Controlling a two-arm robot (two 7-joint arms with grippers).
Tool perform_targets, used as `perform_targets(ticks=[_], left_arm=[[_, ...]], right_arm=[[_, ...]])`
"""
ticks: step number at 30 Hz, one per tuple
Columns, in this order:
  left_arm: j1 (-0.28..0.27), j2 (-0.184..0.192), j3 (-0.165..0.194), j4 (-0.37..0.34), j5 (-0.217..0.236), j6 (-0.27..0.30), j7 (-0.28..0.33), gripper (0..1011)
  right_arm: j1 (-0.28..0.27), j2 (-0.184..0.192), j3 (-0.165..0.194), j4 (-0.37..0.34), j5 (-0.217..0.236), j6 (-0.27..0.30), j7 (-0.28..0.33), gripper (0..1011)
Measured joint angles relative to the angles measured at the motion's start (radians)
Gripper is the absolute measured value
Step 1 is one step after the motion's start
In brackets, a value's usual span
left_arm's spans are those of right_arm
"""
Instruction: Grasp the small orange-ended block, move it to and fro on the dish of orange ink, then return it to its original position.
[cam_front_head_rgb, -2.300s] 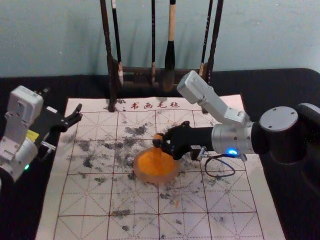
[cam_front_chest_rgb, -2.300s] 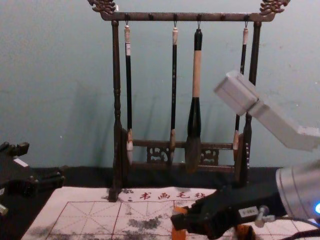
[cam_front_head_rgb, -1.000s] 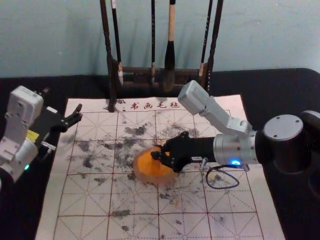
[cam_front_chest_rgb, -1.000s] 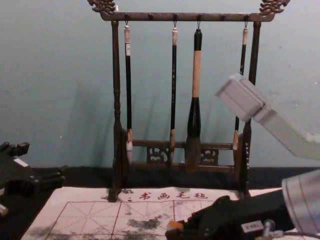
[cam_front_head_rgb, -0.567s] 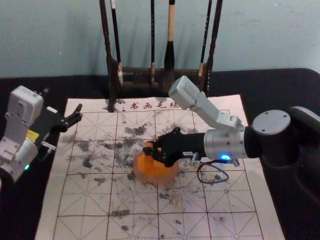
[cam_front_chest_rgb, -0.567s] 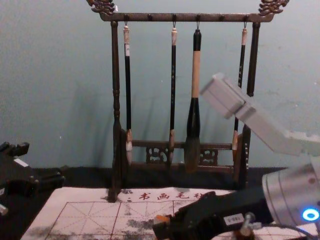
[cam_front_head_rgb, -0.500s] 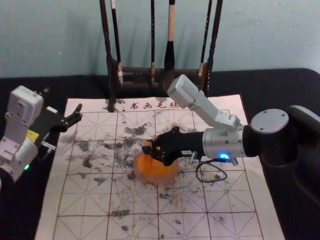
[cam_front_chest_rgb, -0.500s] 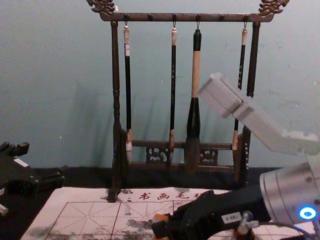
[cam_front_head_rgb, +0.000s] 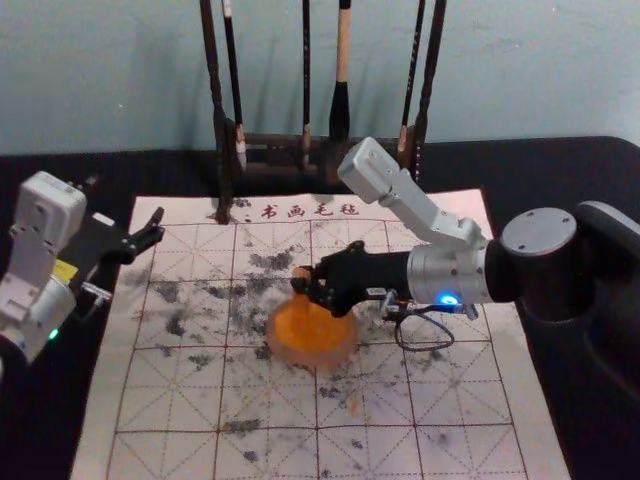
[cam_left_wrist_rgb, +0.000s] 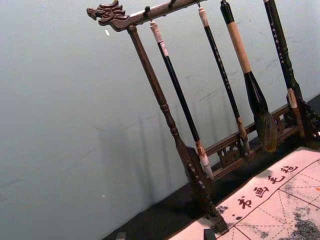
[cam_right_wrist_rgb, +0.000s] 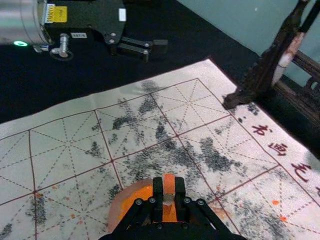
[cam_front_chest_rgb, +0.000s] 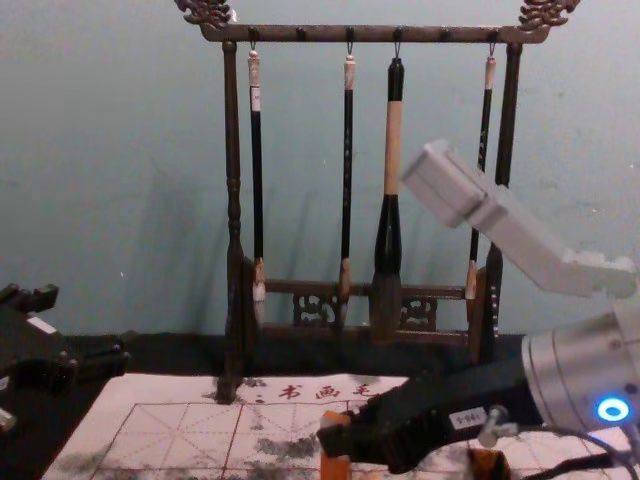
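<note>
At the left of the head view I have the left gripper (cam_front_head_rgb: 158, 228) parked beyond the mat (cam_front_head_rgb: 170, 400), its fingers spread with nothing between them. Rightward, on the mat, sits the dish (cam_front_head_rgb: 285, 354) of orange ink (cam_front_head_rgb: 314, 332), low and round with a pale wall; I take it to be light enough to slide if I push sideways too hard. Over its far part the small block (cam_front_chest_rgb: 334, 466) stands upright, clamped in the right gripper (cam_right_wrist_rgb: 169, 192), which reaches in from the right. I can't tell whether its lower end touches the ink. The block looks stiff and light, so squeezing shouldn't deform it; the risk, I judge, is slip, since wet ink could make the orange faces slick. I want the pads high on the flat sides, clear of the inked end, with the pinch centred so that rubbing doesn't twist it. Short, gentle strokes with light downward pressure should suit it, then a straight lift before I carry it back, as a drip could mark the mat.
</note>
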Motion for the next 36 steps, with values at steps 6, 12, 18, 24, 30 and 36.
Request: perform_targets(ticks=[6, 12, 18, 24, 30, 36], left_arm=[[0.0, 0.0, 0.0, 0.0, 0.0, 0.0, 0.0, 1001], [0.0, 0.0, 0.0, 0.0, 0.0, 0.0, 0.0, 1001], [0.0, 0.0, 0.0, 0.0, 0.0, 0.0, 0.0, 1001], [0.0, 0.0, 0.0, 0.0, 0.0, 0.0, 0.0, 1001], [0.0, 0.0, 0.0, 0.0, 0.0, 0.0, 0.0, 1001], [0.0, 0.0, 0.0, 0.0, 0.0, 0.0, 0.0, 1001]], right_arm=[[-0.003, 0.009, 0.01, -0.006, -0.003, 0.005, -0.008, 108], [-0.012, 0.021, 0.019, -0.023, -0.003, 0.009, -0.012, 108], [-0.024, 0.035, 0.023, -0.042, -0.001, 0.011, -0.011, 108], [-0.035, 0.047, 0.025, -0.058, 0.001, 0.012, -0.009, 108], [-0.05, 0.066, 0.032, -0.084, 0.007, 0.013, -0.006, 108], [-0.061, 0.078, 0.033, -0.106, 0.014, 0.012, 0.001, 108]])
